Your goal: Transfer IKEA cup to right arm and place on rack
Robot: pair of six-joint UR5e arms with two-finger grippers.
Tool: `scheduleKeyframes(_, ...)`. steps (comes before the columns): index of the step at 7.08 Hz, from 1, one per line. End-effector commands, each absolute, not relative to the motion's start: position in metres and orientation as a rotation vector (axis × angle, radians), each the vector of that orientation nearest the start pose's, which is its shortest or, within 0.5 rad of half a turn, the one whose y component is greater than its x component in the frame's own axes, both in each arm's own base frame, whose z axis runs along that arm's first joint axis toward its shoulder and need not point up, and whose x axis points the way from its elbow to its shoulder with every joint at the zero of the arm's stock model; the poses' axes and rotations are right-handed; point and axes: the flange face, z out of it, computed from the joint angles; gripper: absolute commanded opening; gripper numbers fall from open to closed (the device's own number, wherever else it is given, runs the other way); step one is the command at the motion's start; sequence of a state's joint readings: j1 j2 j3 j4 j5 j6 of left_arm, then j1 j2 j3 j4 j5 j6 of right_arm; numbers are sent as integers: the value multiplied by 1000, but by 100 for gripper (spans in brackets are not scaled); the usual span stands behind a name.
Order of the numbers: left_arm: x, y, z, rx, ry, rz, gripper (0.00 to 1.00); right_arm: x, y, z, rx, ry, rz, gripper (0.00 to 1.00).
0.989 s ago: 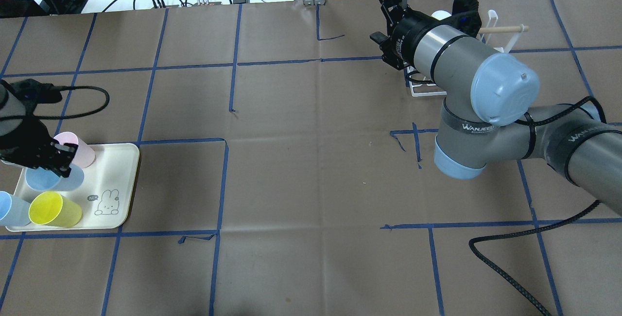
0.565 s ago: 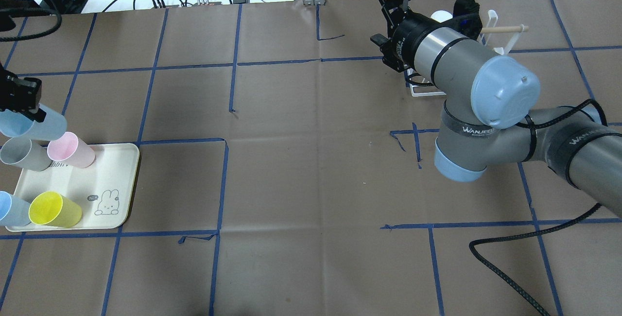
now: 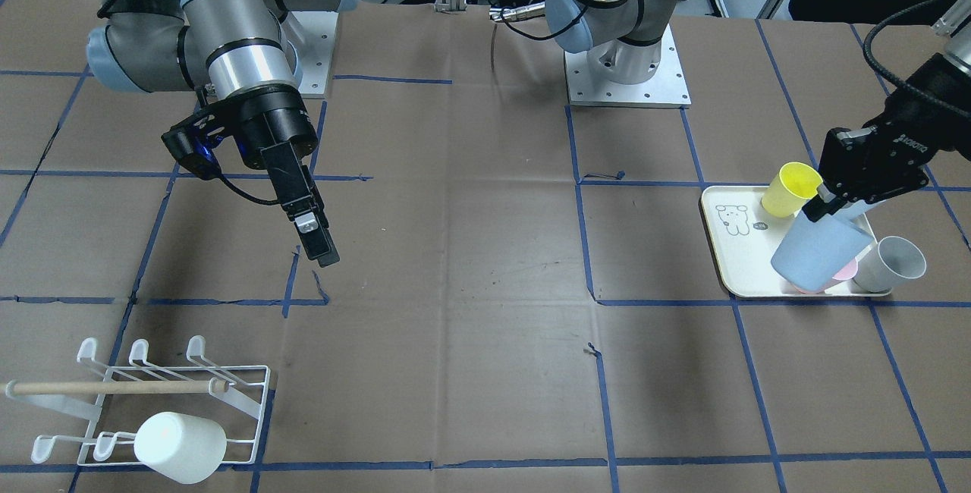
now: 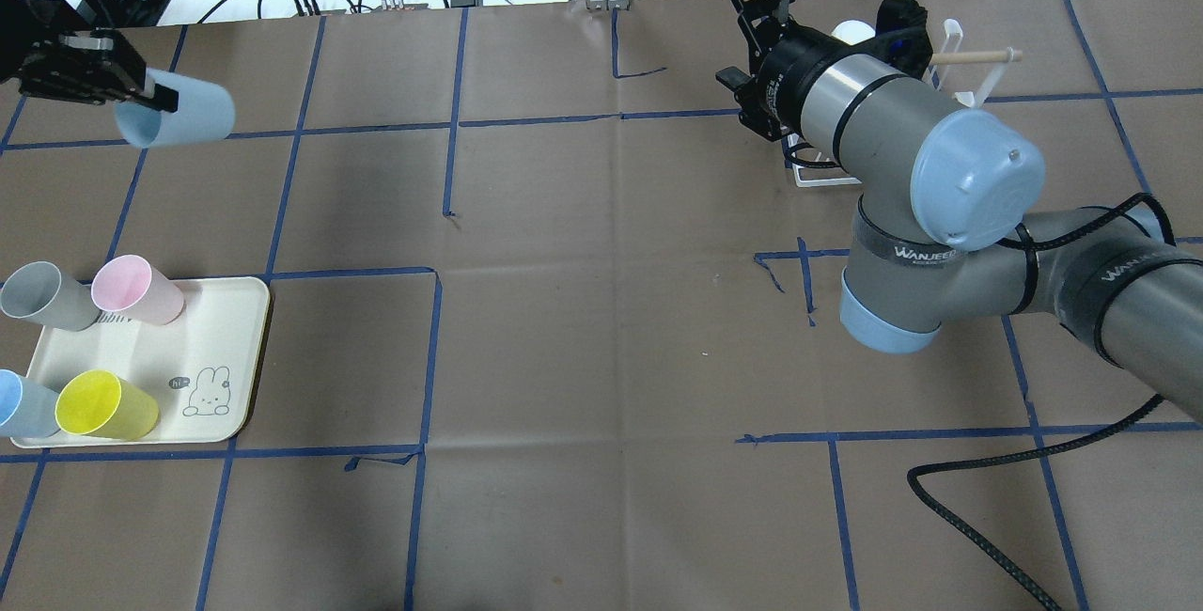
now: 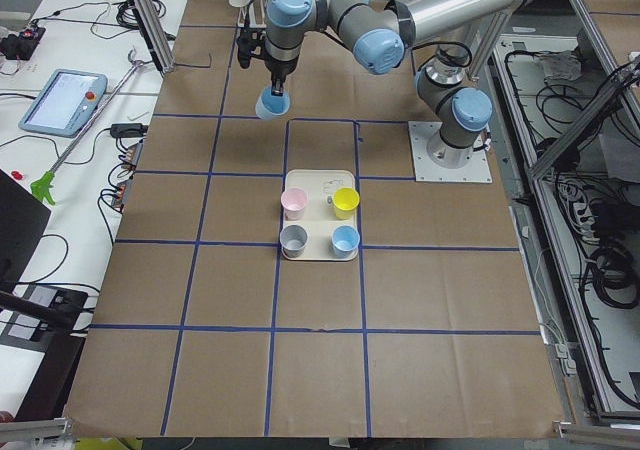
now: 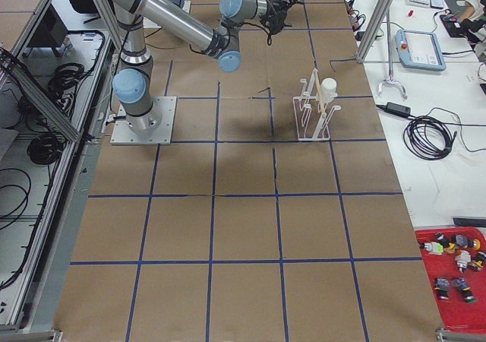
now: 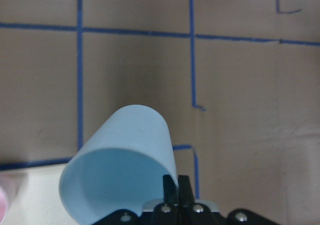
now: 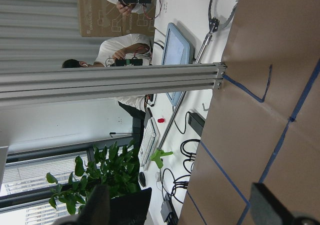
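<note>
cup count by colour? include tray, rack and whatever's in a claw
Light blue: 2, held cup in left claw, tray cup on tray
Grey cup: 1
Pink cup: 1
Yellow cup: 1
White cup: 1, on rack
Total: 6 cups

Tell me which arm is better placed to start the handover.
Left. The left gripper pinches the light blue cup by its rim, clear of the tray; the right gripper hangs open and empty, so the cup must travel to it.
</note>
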State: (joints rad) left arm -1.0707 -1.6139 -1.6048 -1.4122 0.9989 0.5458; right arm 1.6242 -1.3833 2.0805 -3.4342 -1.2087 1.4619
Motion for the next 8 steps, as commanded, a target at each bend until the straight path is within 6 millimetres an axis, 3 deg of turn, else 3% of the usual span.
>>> scheduleKeyframes(1, 59, -554, 479, 329, 3578, -1106, 0, 196, -495, 383, 1112, 1682, -705, 100)
scheduleKeyframes(2, 42, -559, 470, 472, 3562, -1318, 0, 195, -495, 383, 1114, 1681, -705, 100)
scheduleKeyframes(4, 21, -565, 442, 679, 3428, -1554, 0, 196, -497, 381, 1120, 1678, -698, 100)
scheduleKeyframes(5, 15, -567, 430, 775, 3347, -1676, 0, 196, -497, 380, 1120, 1679, -695, 100)
scheduleKeyframes(7, 13, -582, 386, 963, 3171, -1921, 2, 196, -498, 379, 1119, 1682, -691, 100)
scheduleKeyframes(8, 6, -584, 376, 1035, 3093, -2009, 3, 196, -498, 382, 1112, 1678, -696, 100)
